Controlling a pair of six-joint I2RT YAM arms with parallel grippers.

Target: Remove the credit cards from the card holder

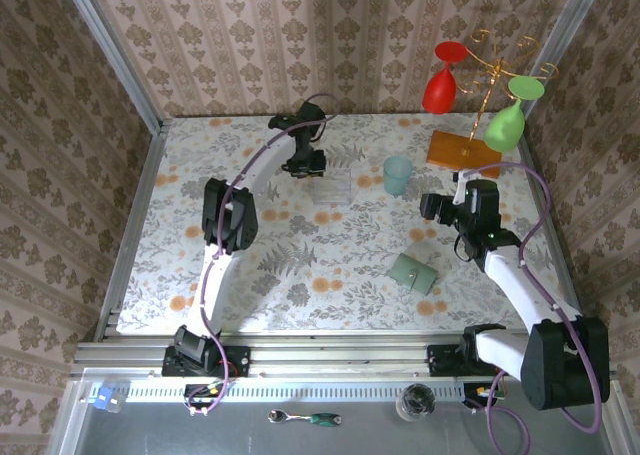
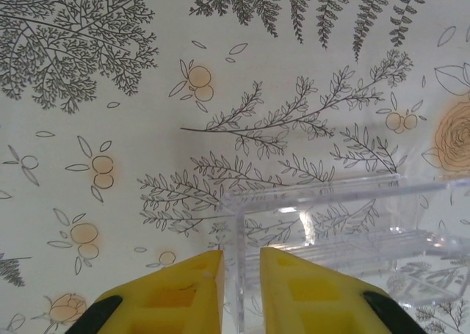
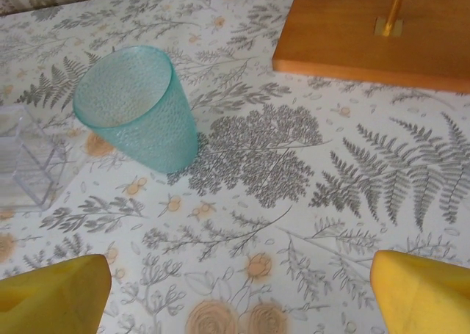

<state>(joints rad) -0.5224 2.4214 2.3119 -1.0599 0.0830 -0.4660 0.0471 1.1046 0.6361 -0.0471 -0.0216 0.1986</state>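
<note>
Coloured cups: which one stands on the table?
The pale teal translucent cup; the red goblet and the green goblet hang inverted from the gold wire rack.

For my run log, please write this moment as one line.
left gripper: narrowly open astride clear box wall | right gripper: wide open, empty | card holder: not held

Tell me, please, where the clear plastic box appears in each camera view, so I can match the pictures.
Top external: the clear plastic box lies near the centre.
Left wrist: lower right, one wall between the fingers of the left gripper.
Right wrist: at the left edge, cut off.
Shared landmark: the teal cup, right of the box in top and right wrist views.
</note>
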